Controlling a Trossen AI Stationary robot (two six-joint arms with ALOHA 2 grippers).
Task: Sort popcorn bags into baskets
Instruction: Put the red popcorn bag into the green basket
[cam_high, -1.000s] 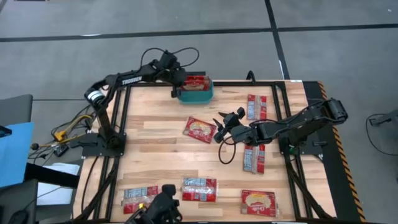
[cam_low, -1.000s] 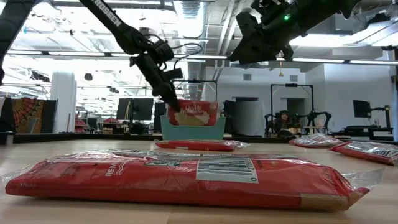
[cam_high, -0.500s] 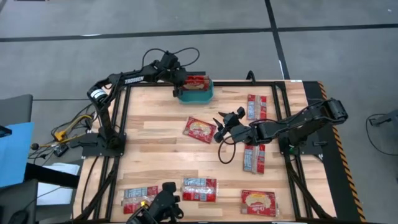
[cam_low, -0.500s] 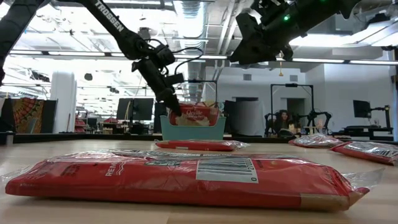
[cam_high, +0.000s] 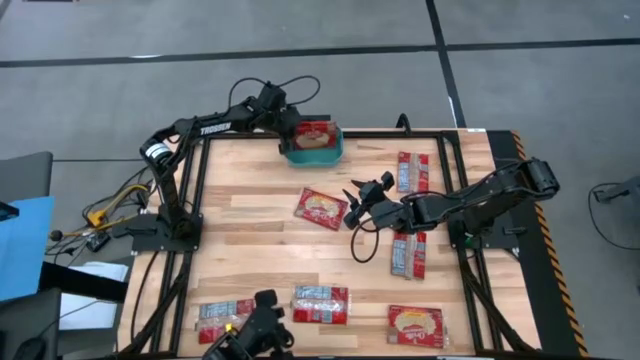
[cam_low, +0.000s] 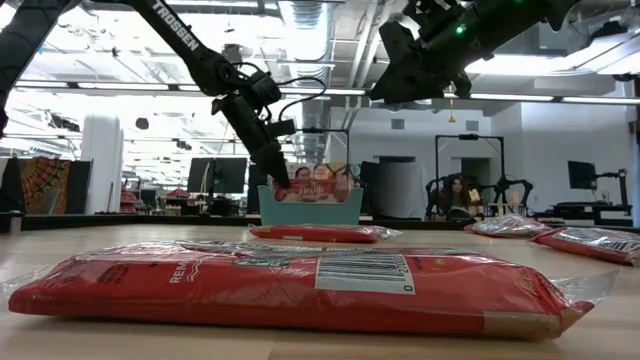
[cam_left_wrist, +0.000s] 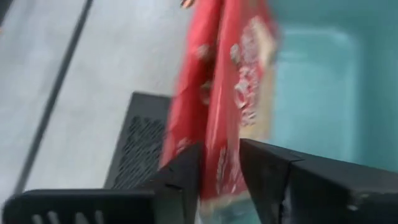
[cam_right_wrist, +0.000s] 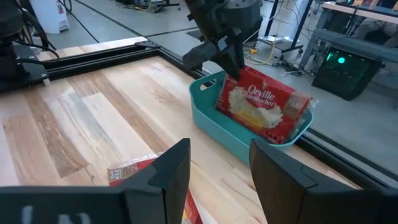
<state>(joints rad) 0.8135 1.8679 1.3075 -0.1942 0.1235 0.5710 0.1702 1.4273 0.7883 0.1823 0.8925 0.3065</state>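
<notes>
A teal basket (cam_high: 313, 152) stands near the table's far edge, also seen as the basket (cam_right_wrist: 233, 140) in the right wrist view. My left gripper (cam_high: 289, 137) is at its left end, opening on a red popcorn bag (cam_high: 314, 134) that sits tilted in the basket. My right gripper (cam_high: 352, 203) hovers open over the table's middle, beside another popcorn bag (cam_high: 321, 208) that lies flat on the wood. In the low view my left gripper (cam_low: 276, 166) points down into the basket (cam_low: 310, 208), and my right gripper (cam_low: 400, 70) hangs high. My left gripper is letting go of the popcorn bag between its two fingers (cam_left_wrist: 186, 171) at the bag's upper corner (cam_right_wrist: 235, 76) on its left end. The fingers come from above, slanting down. The bag (cam_left_wrist: 221, 118) stands on edge, tilted, with its lower part inside the basket.
More red bags lie flat: one near the far right (cam_high: 413, 172), one right of centre (cam_high: 408, 255), three along the near edge (cam_high: 320, 303) (cam_high: 416, 325) (cam_high: 226, 315). A dark frame (cam_high: 440, 133) rims the table. Bare wood lies left of centre.
My left gripper has moved slightly in the basket, and is now opening on the bag. The bag, which stood well above the basket's rim, has sunk into it and tipped over more, so that only its top shows above the rim.
</notes>
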